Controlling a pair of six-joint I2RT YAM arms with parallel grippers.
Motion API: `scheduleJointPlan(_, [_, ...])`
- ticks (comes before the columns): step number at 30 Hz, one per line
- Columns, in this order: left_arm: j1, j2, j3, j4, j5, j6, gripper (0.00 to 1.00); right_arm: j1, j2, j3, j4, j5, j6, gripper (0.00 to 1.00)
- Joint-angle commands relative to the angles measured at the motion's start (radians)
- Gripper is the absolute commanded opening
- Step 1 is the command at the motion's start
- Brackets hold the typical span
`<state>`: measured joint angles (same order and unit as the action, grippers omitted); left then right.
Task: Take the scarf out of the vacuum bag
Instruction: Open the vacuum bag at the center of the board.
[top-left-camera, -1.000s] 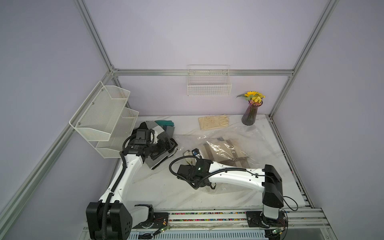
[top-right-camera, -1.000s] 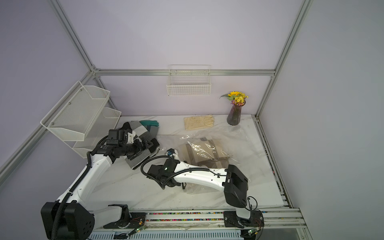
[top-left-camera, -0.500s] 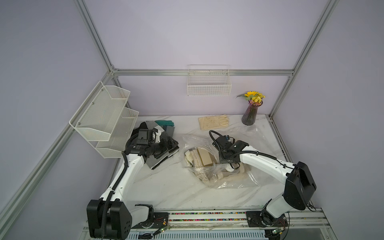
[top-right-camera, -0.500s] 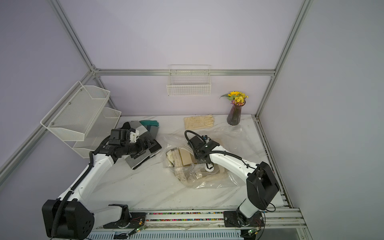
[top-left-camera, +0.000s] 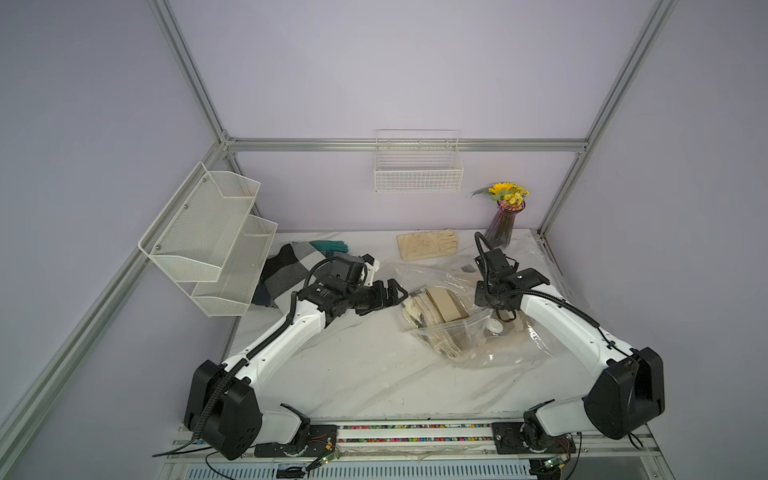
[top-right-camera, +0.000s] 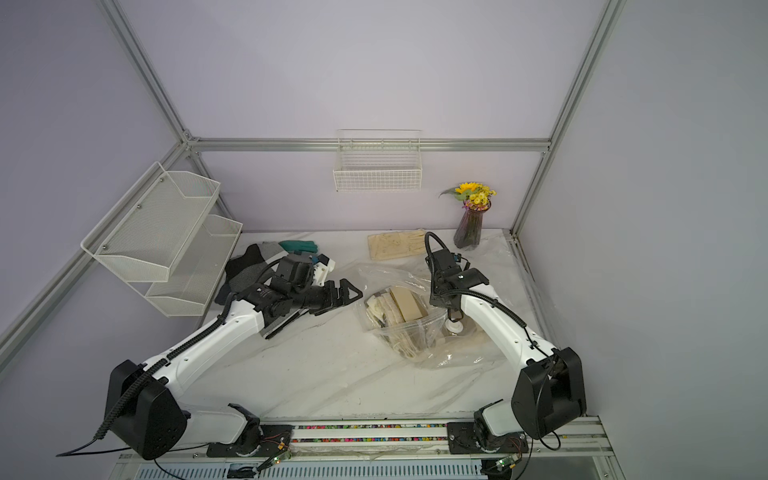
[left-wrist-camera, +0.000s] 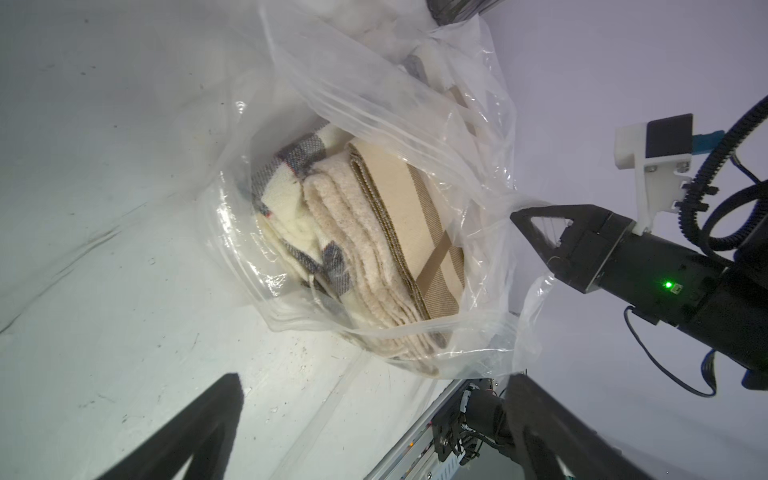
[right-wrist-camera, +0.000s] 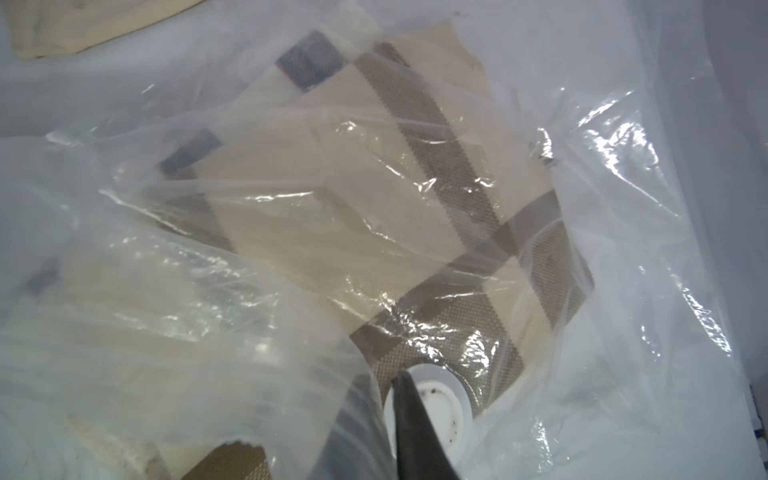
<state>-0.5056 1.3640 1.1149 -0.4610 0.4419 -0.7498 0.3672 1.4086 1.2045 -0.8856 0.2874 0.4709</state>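
Scarf (left-wrist-camera: 374, 232) lay folded in the vacuum bag (left-wrist-camera: 374, 104) — if the right tool's (left-wrist-camera: 524, 217) pinch on its film slipped, the spread left tool (top-left-camera: 397, 291) near its mouth risked dragging both.

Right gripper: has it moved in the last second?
Yes. The right gripper has swung away from the mesh shelf toward the vase side, and now pinches the vacuum bag.

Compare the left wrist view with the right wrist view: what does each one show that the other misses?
Left wrist only: the open mouth of the vacuum bag, folded edges of the scarf showing in it, the open left gripper, and the right gripper pinching the film. Right wrist only: the white valve cap. Both: the scarf inside the bag.
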Motion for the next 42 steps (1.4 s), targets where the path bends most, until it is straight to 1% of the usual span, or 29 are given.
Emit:
scheduleJointPlan(1, [-0.046, -0.01, 0.005, 0.127, -0.002, -0.058, 1.0, 0.006, -0.103, -0.019, 0.09, -0.135, -0.074, 0.16])
scheduleJointPlan(5, [-0.093, -0.042, -0.088, 0.27, -0.007, -0.085, 1.0, 0.021, -0.196, -0.017, 0.115, -0.255, -0.127, 0.16])
scheduleJointPlan(8, [-0.116, -0.046, -0.152, 0.381, -0.007, -0.09, 1.0, 0.027, -0.231, 0.001, 0.106, -0.36, -0.141, 0.17])
scheduleJointPlan(13, [-0.151, 0.039, -0.177, 0.511, 0.022, -0.127, 1.0, 0.057, -0.218, 0.038, 0.066, -0.463, -0.15, 0.16])
scheduleJointPlan(14, [-0.158, 0.082, -0.183, 0.553, 0.028, -0.14, 1.0, 0.061, -0.219, 0.038, 0.065, -0.483, -0.152, 0.16])
scheduleJointPlan(18, [-0.17, 0.163, -0.187, 0.711, 0.073, -0.203, 0.97, 0.069, -0.233, 0.021, 0.061, -0.49, -0.15, 0.17])
scheduleJointPlan(21, [-0.173, 0.21, -0.157, 0.724, 0.094, -0.209, 0.96, 0.073, -0.239, 0.012, 0.06, -0.488, -0.137, 0.17])
scheduleJointPlan(22, [-0.173, 0.213, -0.155, 0.723, 0.095, -0.206, 0.96, 0.078, -0.242, 0.015, 0.059, -0.487, -0.132, 0.19])
scheduleJointPlan(23, [-0.174, 0.21, -0.155, 0.715, 0.088, -0.2, 0.96, 0.089, -0.246, 0.019, 0.055, -0.483, -0.128, 0.25])
scheduleJointPlan(25, [-0.172, 0.201, -0.155, 0.69, 0.073, -0.183, 0.96, 0.139, -0.249, 0.042, 0.038, -0.436, -0.122, 0.39])
scheduleJointPlan(26, [-0.172, 0.197, -0.152, 0.675, 0.066, -0.172, 0.96, 0.188, -0.246, 0.062, 0.025, -0.384, -0.115, 0.47])
scheduleJointPlan(27, [-0.172, 0.194, -0.149, 0.662, 0.063, -0.166, 0.96, 0.241, -0.239, 0.086, 0.006, -0.332, -0.111, 0.52])
scheduleJointPlan(28, [-0.173, 0.193, -0.147, 0.657, 0.063, -0.163, 0.96, 0.288, -0.23, 0.108, -0.009, -0.291, -0.102, 0.54])
scheduleJointPlan(32, [-0.173, 0.201, -0.139, 0.649, 0.07, -0.166, 0.96, 0.427, -0.156, 0.204, -0.094, -0.142, -0.071, 0.58])
scheduleJointPlan(35, [-0.172, 0.206, -0.138, 0.65, 0.072, -0.169, 0.96, 0.527, -0.08, 0.274, -0.193, 0.037, -0.038, 0.58])
scheduleJointPlan(36, [-0.173, 0.205, -0.14, 0.65, 0.072, -0.169, 0.96, 0.55, -0.049, 0.295, -0.236, 0.114, -0.016, 0.58])
scheduleJointPlan(39, [-0.173, 0.202, -0.142, 0.643, 0.062, -0.17, 0.97, 0.595, 0.053, 0.351, -0.358, 0.274, 0.037, 0.58])
scheduleJointPlan(42, [-0.172, 0.202, -0.144, 0.636, 0.057, -0.17, 0.97, 0.626, 0.134, 0.376, -0.42, 0.358, 0.074, 0.57])
